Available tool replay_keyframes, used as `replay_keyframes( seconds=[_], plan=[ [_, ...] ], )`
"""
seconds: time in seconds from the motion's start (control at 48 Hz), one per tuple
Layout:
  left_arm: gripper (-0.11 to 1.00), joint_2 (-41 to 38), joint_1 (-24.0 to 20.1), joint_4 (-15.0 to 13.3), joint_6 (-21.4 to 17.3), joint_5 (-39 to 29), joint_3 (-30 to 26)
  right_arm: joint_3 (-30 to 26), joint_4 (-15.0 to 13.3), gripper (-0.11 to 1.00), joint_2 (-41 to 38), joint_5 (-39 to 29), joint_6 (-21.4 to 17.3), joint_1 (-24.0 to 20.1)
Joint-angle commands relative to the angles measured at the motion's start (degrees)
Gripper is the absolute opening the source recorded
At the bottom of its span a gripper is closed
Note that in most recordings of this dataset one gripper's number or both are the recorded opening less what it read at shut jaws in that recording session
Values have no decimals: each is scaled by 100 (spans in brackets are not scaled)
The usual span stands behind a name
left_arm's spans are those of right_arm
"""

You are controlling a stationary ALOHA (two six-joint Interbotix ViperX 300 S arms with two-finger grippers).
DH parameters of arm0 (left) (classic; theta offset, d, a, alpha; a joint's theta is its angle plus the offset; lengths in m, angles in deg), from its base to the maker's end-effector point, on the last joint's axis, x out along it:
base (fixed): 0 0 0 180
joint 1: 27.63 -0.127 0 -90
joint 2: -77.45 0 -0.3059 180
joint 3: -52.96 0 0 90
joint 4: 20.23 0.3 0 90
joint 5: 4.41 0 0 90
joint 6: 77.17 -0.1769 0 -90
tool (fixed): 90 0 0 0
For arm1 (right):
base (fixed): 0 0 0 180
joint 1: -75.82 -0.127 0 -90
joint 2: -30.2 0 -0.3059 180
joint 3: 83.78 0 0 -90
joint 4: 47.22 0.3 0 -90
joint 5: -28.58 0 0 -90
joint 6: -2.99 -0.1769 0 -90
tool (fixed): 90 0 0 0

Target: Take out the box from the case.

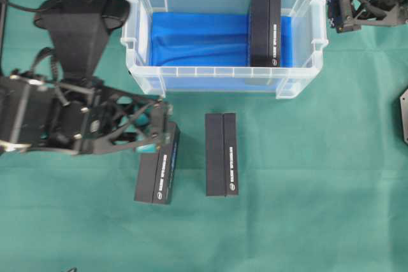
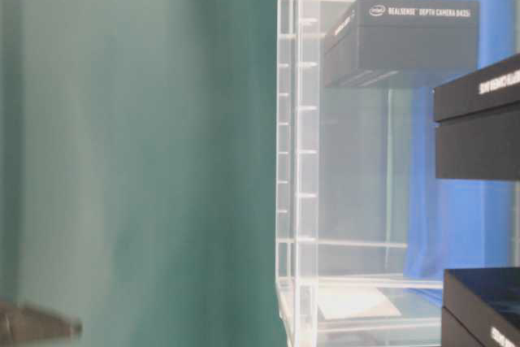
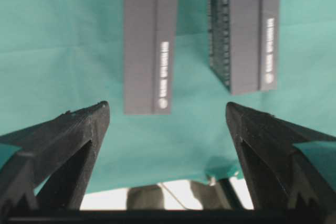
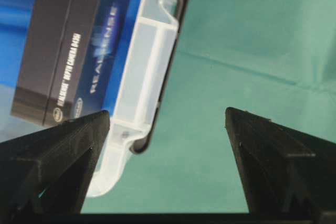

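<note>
Status for you: the counter (image 1: 319, 208), under its green cloth, carries the case (image 1: 143, 4) against its far edge, roughly mid-width. One box (image 1: 265, 30) is left in the case, standing on its long side on the blue lining (image 1: 197, 39), close to the case's right wall; the rest of that lining is bare. Two boxes are already out on the counter, in front of the case's near wall: the middle box (image 1: 221, 154) sits just off the near wall, and the left box (image 1: 157, 173) lies near it, apart, slightly skewed. So by my read you're two out, one to go. Your left claw (image 1: 153, 133) hangs over the far end of the left box with jaws spread wide and nothing between them; the left wrist view shows both outside boxes lying free on the cloth. I can't tell from overhead whether a fingertip touches that box. Your right claw (image 1: 331, 11) is also wide and empty, parked just outside the case's right rim, near the remaining box. Last pick looks like the right arm's job: over the rim, down onto that box.
</note>
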Motion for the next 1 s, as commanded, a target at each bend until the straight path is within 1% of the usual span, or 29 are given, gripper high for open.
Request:
replay_keyframes(
  seconds=[0.0, 0.229, 0.48, 0.605, 0.751, 0.897, 0.98],
  plan=[
    [97, 334, 88, 18, 26, -9, 132, -132, -18, 91, 88, -18, -9, -9],
    [97, 1028, 264, 18, 264, -9, 870, -123, -18, 91, 141, -202, -9, -9],
    [97, 1696, 439, 18, 545, -9, 1494, -114, -9, 91, 193, -316, -44, -9],
    [97, 1863, 457, 0, 545, -9, 1652, -114, -18, 91, 193, -316, -62, 0],
    [97, 1907, 413, 0, 519, -44, 1696, -105, -9, 91, 193, -343, -70, -9],
    [97, 1934, 202, 0, 387, -264, 1705, -114, -18, 91, 193, -378, -79, 0],
    [97, 1951, 26, 0, 211, -387, 1705, -114, -9, 91, 193, -378, -97, 0]
  ],
)
